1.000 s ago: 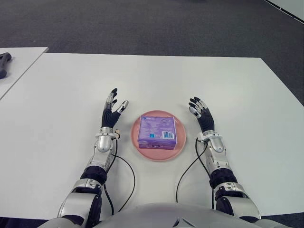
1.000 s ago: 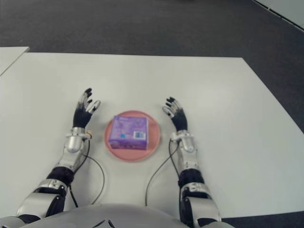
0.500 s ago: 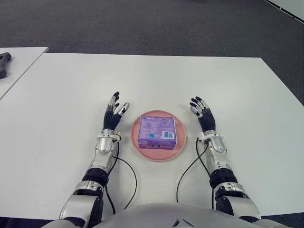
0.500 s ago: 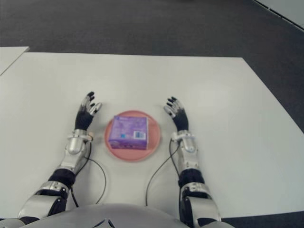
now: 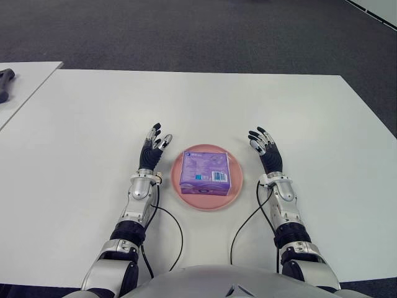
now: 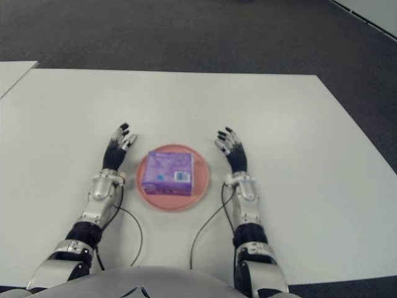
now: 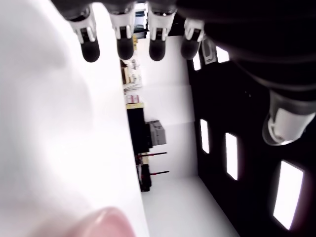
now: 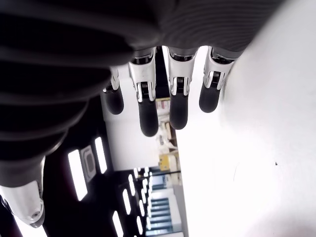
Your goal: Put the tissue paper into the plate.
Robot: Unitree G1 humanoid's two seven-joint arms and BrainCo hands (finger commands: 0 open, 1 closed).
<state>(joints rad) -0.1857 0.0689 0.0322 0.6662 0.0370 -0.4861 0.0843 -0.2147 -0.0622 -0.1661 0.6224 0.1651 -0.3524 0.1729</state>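
A purple tissue pack [image 5: 206,172] lies flat in the pink plate [image 5: 187,197] at the middle of the white table [image 5: 205,105]. My left hand [image 5: 153,148] is just left of the plate, fingers straight and holding nothing. On the plate's right side, my right hand [image 5: 263,147] is spread the same way, also empty. In the left wrist view the left hand's fingers [image 7: 122,42] point out straight; the right wrist view shows the right hand's fingers [image 8: 178,98] extended too. Neither hand touches the pack.
A second white table [image 5: 28,77] stands at the far left with a dark object [image 5: 6,84] on its edge. Black cables [image 5: 167,236] run along the table from both wrists. Dark carpet lies beyond the far edge.
My left hand has drawn back toward me and a bit closer to the plate, its fingers still open. The right hand has barely moved. The tissue pack stays in the plate.
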